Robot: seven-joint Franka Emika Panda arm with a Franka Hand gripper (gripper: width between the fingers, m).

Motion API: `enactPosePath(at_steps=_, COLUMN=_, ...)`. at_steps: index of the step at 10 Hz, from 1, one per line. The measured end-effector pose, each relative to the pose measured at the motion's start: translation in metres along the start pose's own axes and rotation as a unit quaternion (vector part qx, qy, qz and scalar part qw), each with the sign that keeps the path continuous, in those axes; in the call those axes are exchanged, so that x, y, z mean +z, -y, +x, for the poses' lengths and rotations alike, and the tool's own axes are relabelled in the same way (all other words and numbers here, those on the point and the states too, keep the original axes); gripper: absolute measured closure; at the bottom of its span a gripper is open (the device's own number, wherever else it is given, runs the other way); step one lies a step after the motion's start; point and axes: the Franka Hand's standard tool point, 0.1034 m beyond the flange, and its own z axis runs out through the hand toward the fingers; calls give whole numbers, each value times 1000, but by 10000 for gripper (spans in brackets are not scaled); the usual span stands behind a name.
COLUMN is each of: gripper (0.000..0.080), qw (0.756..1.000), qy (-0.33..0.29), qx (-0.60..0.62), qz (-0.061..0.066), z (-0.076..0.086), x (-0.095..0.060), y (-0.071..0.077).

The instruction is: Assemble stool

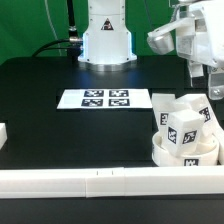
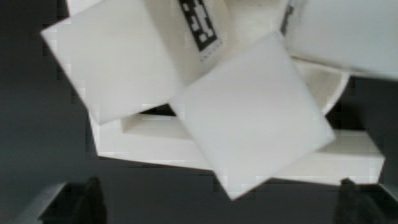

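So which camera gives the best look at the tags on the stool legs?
The exterior view: three legs stand on the seat, their square tags facing the camera. The wrist view shows the legs close up as blank white faces, with one tag mostly in view and a sliver of another at the top.

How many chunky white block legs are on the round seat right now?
3 visible: chunky white tagged block legs leaning together atop the round white ribbed disc seat, exterior view's right. Others may be hidden.

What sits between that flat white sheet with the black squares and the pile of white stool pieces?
Nothing: in the exterior view only bare black table separates the marker board from the stool parts.
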Motion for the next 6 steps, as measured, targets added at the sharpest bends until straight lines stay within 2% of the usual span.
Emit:
enactPosePath(at_steps=2, gripper=150, qw=998, qy=8, qx=-63, qz=0, z=-4, x=1, y=0)
enactPosePath(at_steps=6, gripper=150, qw=983, qy=21, qx=-184, qz=9, z=-6, x=9, y=6)
